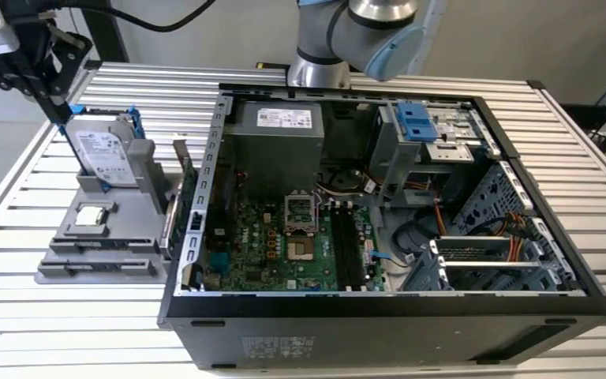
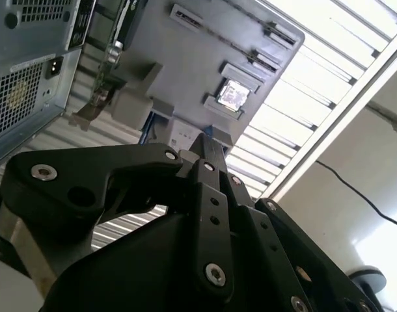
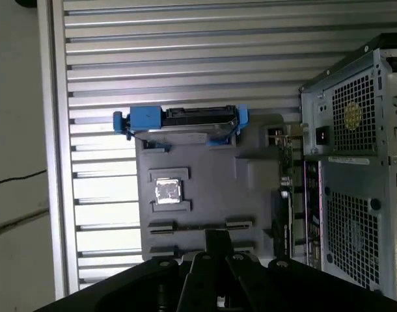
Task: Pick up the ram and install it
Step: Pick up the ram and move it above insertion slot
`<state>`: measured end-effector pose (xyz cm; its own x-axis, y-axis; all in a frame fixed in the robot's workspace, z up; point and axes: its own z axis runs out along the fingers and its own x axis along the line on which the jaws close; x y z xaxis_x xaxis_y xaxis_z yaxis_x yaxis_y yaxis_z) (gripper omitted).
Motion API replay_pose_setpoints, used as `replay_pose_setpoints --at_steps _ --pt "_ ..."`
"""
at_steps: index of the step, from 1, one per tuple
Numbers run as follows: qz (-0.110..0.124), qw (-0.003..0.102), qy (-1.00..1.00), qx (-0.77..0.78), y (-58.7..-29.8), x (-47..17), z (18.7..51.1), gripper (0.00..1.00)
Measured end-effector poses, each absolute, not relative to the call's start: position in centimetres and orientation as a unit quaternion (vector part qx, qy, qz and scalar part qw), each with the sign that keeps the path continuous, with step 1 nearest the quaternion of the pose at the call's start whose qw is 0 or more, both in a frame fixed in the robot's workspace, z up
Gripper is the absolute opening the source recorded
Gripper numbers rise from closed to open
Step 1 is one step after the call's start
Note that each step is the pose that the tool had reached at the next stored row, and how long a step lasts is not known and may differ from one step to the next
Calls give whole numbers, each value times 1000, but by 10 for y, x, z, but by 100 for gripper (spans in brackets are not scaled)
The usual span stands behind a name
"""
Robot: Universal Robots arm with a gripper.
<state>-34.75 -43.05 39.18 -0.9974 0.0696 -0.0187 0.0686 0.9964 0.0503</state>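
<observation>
Hovering over the grey parts holder (image 3: 205, 175), fingers (image 2: 208, 153) pressed together, empty. Aimed at its narrow slots (image 3: 198, 227), likely the ram's storage.

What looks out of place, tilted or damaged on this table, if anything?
Nothing stands out. The hard drive stands upright in the grey holder, the processor chip lies flat in its recess, and the open computer case rests flat on the slatted table. No spill or damage shows.

I see a slatted metal table (image 1: 72, 335) carrying two things: an open computer case (image 1: 387, 335) and, just beside it, a grey parts holder (image 1: 103, 257).
</observation>
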Motion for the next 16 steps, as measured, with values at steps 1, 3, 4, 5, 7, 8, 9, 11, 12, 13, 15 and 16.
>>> replay_pose_setpoints --at_steps 1,3,4,5,7,8,9,11,12,13,15,16 --pt "25 10 999 35 -434 -348 392 0" --pt "25 10 999 35 -443 -347 392 0" --pt "25 10 999 35 -447 -347 391 0" --pt "25 10 999 35 -451 -348 391 0" --pt "25 10 999 35 -459 -347 391 0" --pt "25 10 999 35 -464 -347 391 0" --pt "25 10 999 34 -467 -347 391 0" --pt "25 10 999 34 -474 -348 391 0" --pt "25 10 999 34 -476 -347 391 0" --pt "25 10 999 33 -478 -347 391 0" --pt "25 10 999 29 -480 -347 391 0" --pt "25 10 999 24 -480 -347 391 0"
